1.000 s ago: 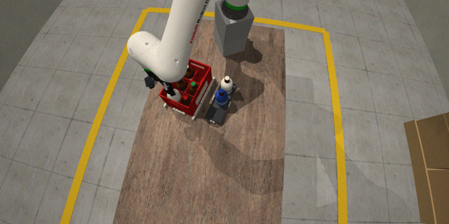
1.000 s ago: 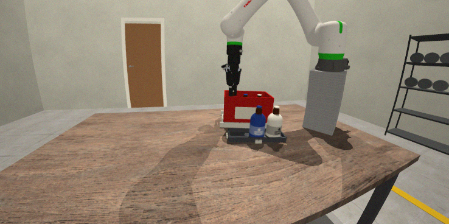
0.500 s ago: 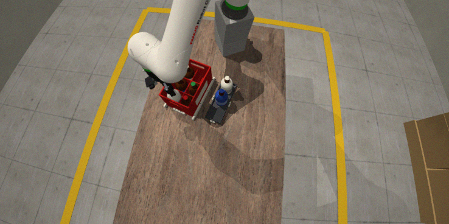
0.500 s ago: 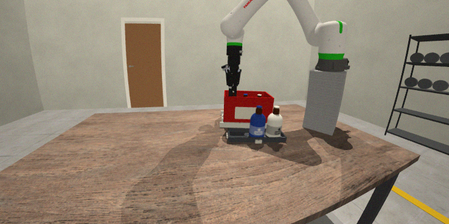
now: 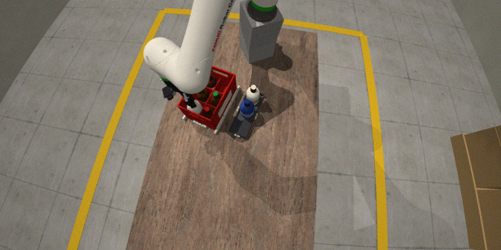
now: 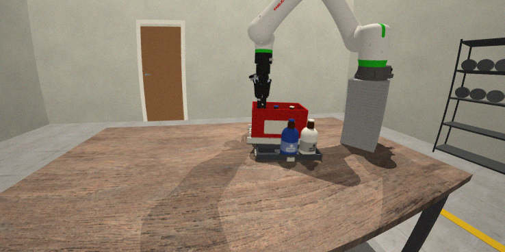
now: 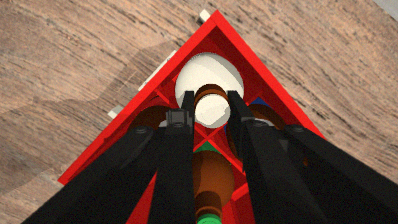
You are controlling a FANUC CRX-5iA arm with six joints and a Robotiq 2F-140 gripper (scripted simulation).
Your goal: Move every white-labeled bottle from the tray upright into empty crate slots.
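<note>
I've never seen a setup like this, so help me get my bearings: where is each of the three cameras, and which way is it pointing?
Top: high overhead, looking down on the table; the white arm and its grey pedestal show.
Exterior: at the table's side, facing the door; arm and gripper show.
Wrist: on the arm's end, looking down between the black fingers shut on a white bottle in the crate's corner slot.
Shared: top and exterior both show the red crate and the tray.

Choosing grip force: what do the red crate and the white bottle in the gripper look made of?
Red crate: probably rigid plastic; uniform matte red, thin walls and dividers. White bottle, held at its neck by the gripper: likely opaque plastic; smooth, even white, no transparency. Neither is certain.
</note>
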